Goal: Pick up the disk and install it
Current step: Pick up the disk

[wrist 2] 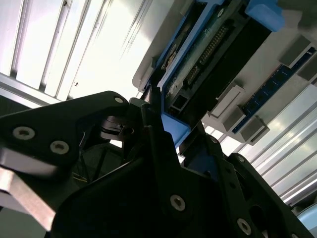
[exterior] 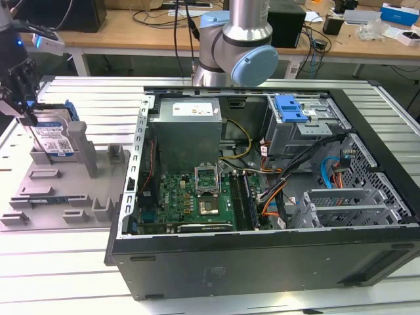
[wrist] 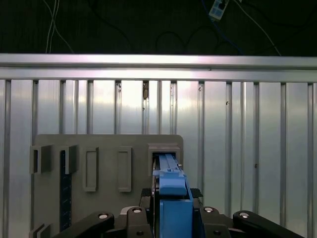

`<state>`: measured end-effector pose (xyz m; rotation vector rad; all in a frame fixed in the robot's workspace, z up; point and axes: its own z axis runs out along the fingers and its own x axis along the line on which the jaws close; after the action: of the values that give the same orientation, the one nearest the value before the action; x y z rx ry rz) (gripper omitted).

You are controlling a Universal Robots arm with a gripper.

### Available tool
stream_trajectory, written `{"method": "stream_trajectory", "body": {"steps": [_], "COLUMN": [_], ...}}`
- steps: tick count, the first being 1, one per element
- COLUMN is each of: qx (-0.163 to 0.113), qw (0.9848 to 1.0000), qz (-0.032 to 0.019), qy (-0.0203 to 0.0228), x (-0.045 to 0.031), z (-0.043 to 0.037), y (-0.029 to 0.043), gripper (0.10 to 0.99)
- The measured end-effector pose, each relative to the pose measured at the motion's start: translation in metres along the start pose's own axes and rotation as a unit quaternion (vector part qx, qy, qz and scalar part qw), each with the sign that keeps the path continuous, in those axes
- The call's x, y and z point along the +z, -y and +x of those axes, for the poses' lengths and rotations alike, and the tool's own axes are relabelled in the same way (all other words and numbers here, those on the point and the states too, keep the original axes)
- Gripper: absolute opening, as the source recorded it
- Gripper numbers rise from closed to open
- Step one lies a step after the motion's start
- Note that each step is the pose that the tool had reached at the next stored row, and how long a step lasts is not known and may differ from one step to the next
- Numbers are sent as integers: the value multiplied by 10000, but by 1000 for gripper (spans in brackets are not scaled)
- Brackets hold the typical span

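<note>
The disk [exterior: 55, 136], silver with a white-and-blue label and a blue carrier frame, stands on edge in a slot of the grey holder plate [exterior: 56, 193] at the exterior view's left. My gripper [exterior: 25, 105] comes down on its top edge. In the first wrist view the black fingers [wrist: 136, 214] sit tight against both sides of the blue carrier [wrist: 171, 184], shut on it. The second wrist view has the disk's connector edge [wrist 2: 208, 49] above the gripper [wrist 2: 166, 124].
The open computer case [exterior: 262, 262] lies to the exterior view's right of the holder, with a grey power-supply box [exterior: 187, 128], a green motherboard [exterior: 190, 200], and a drive cage with a blue latch [exterior: 292, 108]. The arm's base [exterior: 233, 46] stands behind it. Everything rests on a ribbed metal table [exterior: 59, 262].
</note>
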<state>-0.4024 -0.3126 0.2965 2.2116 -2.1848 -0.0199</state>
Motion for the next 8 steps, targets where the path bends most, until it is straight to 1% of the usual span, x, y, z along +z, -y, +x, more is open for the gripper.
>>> {"method": "stream_trajectory", "body": {"steps": [3, 8], "qx": [-1, -1], "qw": [10000, 10000], "qz": [-10, -11], "qy": [-1, -1], "x": [7, 8], "z": [8, 11], "y": [0, 0], "gripper": [396, 396]}}
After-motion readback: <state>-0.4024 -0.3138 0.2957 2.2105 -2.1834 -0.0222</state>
